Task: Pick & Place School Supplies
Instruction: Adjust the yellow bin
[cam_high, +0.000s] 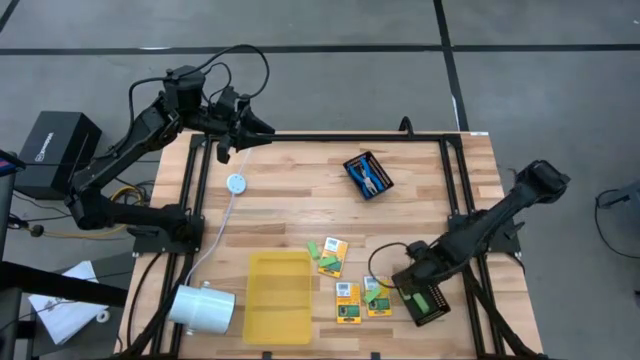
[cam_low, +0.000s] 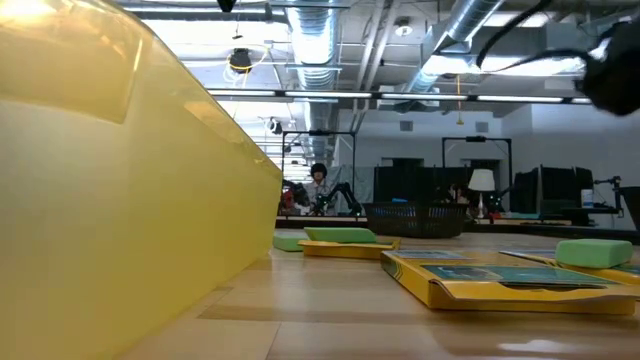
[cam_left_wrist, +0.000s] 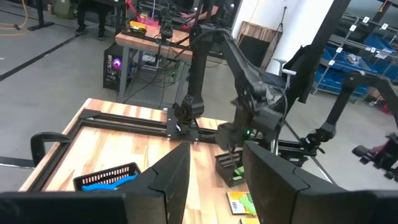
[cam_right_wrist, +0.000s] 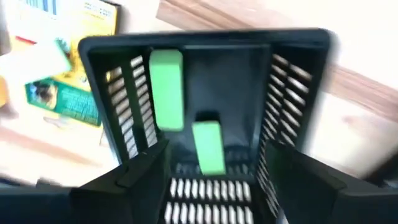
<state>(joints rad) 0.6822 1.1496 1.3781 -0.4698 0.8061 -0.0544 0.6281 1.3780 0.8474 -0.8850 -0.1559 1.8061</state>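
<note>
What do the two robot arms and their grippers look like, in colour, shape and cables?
Both the left arm and the right arm are black, built of slim jointed segments. Black cables loop above the left arm's wrist. The left gripper and the right gripper each have two broad, flat, dark fingers.

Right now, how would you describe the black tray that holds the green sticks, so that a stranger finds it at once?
Start at the wooden table and go to its near right corner, where the right end effector hangs open. Directly under it sits a small black slatted tray with two green sticks inside. The other black tray, at the far side, holds blue-handled tools instead.
</note>
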